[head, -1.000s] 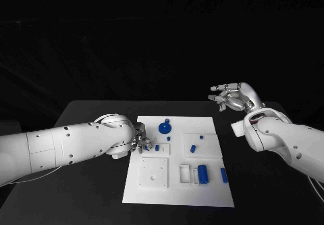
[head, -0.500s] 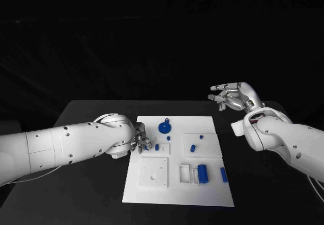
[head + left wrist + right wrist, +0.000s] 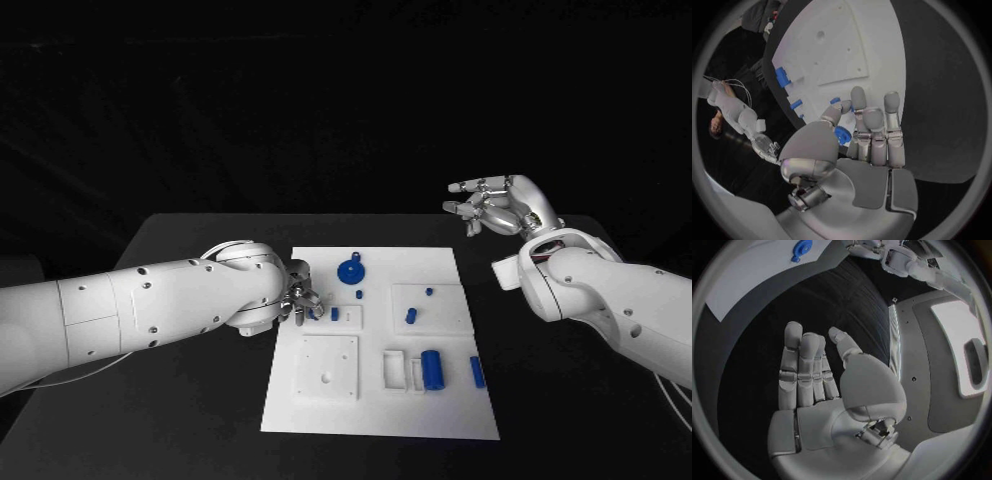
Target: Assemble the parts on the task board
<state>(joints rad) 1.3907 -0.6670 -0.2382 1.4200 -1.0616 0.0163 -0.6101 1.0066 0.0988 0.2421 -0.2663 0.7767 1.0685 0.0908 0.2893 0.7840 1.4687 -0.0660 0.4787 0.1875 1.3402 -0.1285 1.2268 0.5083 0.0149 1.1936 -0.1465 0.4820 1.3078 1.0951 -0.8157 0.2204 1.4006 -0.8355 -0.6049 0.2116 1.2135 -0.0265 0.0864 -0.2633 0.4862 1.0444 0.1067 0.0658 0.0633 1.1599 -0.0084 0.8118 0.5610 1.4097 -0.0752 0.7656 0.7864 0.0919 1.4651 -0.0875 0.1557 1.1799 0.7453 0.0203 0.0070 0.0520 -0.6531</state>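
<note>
- So, the left hand (image 3: 299, 302) sits at the left edge of the task board (image 3: 433, 420), fingers curled over a small blue part (image 3: 842, 135) pinched between thumb and fingers; the left wrist view shows it best.
- Right hand (image 3: 493, 207) hangs up in the air, well off the board's far right corner, fingers spread, holding nothing.
- Other blue pieces on the board: a round knobbed part (image 3: 351, 270) toward the far edge, a fat cylinder (image 3: 431, 370) and a slim peg (image 3: 477, 372) toward the near right.
- My guess at the step: seating the held part in the small plate just beside the hand. I'd come down straight and slow, keep the pinch firm, and let go only once it's properly seated.
- Room-wise, the knobbed part is near the hand on the far side, so don't swing that way. Bare black surface (image 3: 188, 400) lies off the board's left edge, which looks like the safe way out.
</note>
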